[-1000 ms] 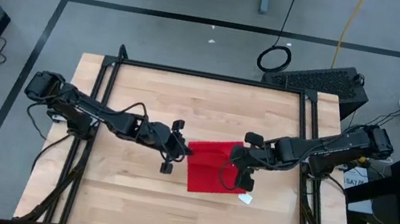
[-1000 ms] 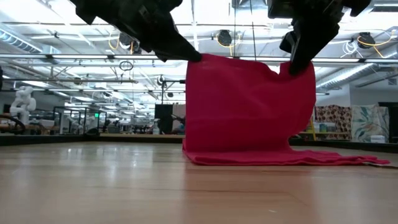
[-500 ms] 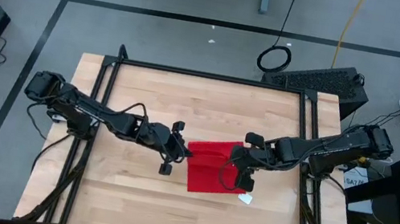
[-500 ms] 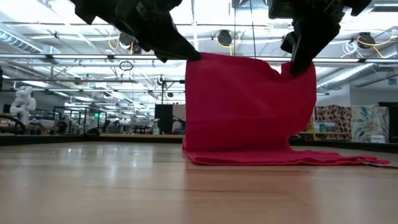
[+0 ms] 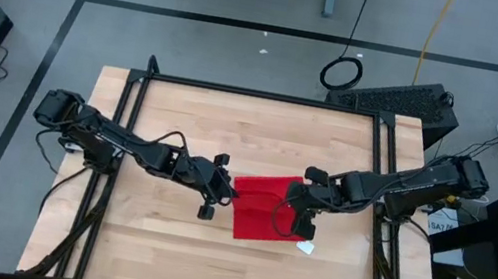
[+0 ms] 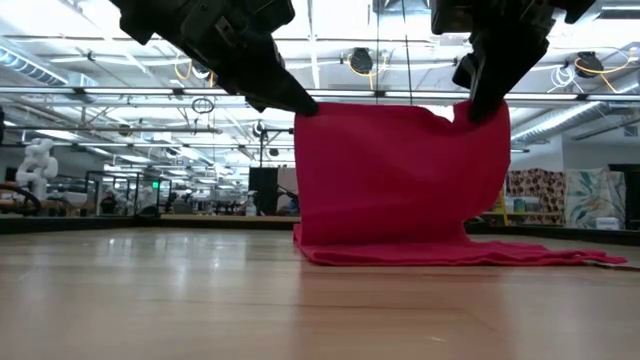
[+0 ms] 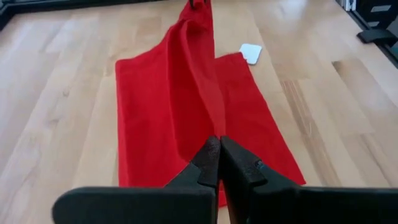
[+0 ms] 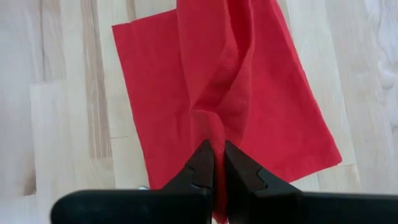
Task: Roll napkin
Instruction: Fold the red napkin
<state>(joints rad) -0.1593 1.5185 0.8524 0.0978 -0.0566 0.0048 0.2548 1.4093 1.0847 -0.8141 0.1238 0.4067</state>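
Observation:
The red napkin (image 5: 263, 208) is partly lifted in the middle of the wooden table (image 5: 160, 246). In the low view it hangs as a sheet (image 6: 400, 175) between both grippers, and its lower part (image 6: 520, 255) lies flat on the table. Its small white tag (image 5: 306, 247) lies on the wood at the near right corner. My left gripper (image 6: 305, 105) is shut on the raised edge's left end. My right gripper (image 6: 478, 108) is shut on its right end. My left gripper pinches the napkin's raised edge at its left end (image 7: 214, 124) between its two fingers, coming slanting down from the table's left. The cloth runs as a drawn ridge from the fingers to the other gripper and hangs below. My right gripper pinches the raised edge at its right end (image 8: 208, 124) between its two fingers, slanting down from the table's right. The cloth is bunched into folds at the fingers. It hangs below them, with its lower part on the table.
A black frame (image 5: 267, 95) runs along the table's far edge and sides. Bare wood lies to the left of the napkin (image 5: 144, 223) and toward the near edge. A keyboard (image 5: 398, 99) lies off the table's right side.
My left gripper has gone down a little with its end of the napkin, so the raised edge now runs about level between the two grippers. The part on the table has stayed where it was.

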